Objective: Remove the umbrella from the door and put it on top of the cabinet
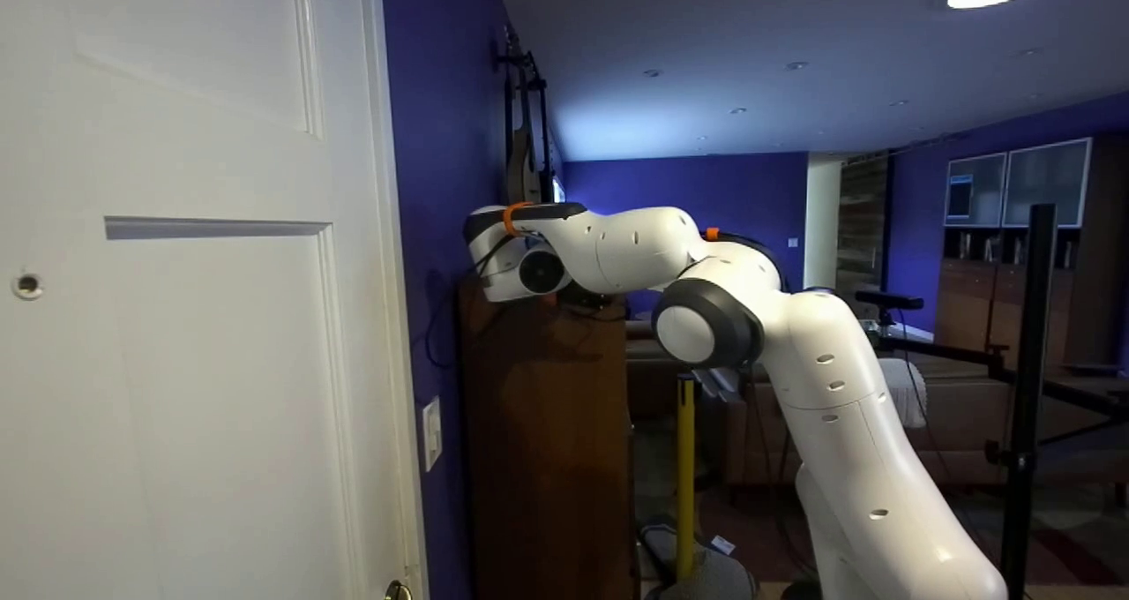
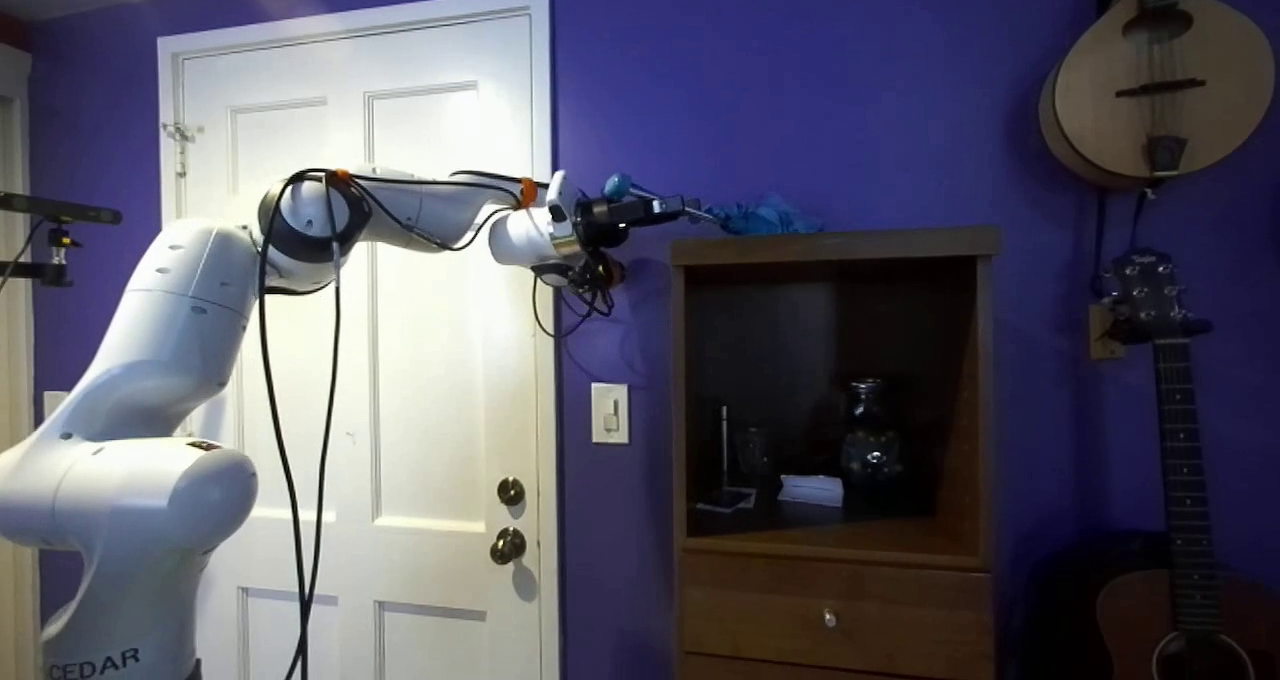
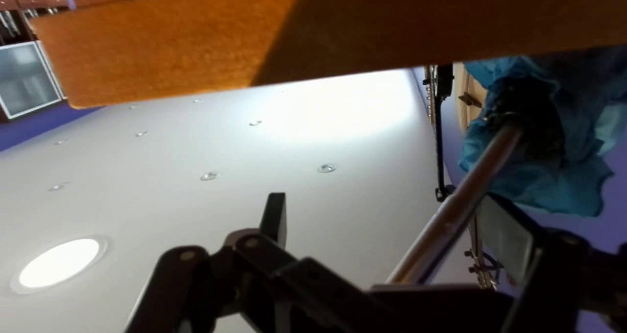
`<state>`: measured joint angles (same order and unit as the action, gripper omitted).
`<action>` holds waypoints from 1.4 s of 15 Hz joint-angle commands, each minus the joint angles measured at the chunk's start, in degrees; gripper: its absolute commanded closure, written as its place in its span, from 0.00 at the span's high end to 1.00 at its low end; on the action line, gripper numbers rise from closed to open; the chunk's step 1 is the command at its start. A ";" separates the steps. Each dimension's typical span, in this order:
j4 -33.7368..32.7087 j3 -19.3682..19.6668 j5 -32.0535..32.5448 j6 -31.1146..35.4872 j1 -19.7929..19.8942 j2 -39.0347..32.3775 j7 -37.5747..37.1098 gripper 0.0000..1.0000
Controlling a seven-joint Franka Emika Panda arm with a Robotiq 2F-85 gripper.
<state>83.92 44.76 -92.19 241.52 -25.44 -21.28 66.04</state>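
Note:
The umbrella is blue-teal and loosely folded. In an exterior view its canopy (image 2: pixel 765 217) lies on the left part of the cabinet's flat top (image 2: pixel 835 244), and its handle end (image 2: pixel 618 186) sticks out to the left over the gripper. My gripper (image 2: pixel 685 208) is level with the cabinet top, just left of its edge. In the wrist view the gripper (image 3: pixel 389 220) has its fingers wide apart. The metal umbrella shaft (image 3: pixel 455 205) runs between them, close to the right finger; whether it touches is unclear. The cabinet's wooden edge (image 3: pixel 294 34) crosses the top there.
The white door (image 2: pixel 450 310) is behind the arm. Two stringed instruments hang right of the cabinet, a round-bodied one (image 2: pixel 1155 80) and a guitar (image 2: pixel 1190 480). A light switch (image 2: pixel 610 413) is left of the cabinet. A yellow post (image 1: pixel 685 476) and a black camera stand (image 1: pixel 1032 388) stand nearby.

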 commanded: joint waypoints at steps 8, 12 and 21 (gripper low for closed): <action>-9.31 23.04 -35.02 1.29 -12.28 -10.76 15.49 1.00; -10.56 28.68 -44.25 1.29 -13.98 -13.25 18.94 1.00; -14.17 29.29 -51.74 1.30 -13.20 -11.47 20.29 1.00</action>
<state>74.17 76.21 -143.92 241.52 -40.10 -34.70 86.13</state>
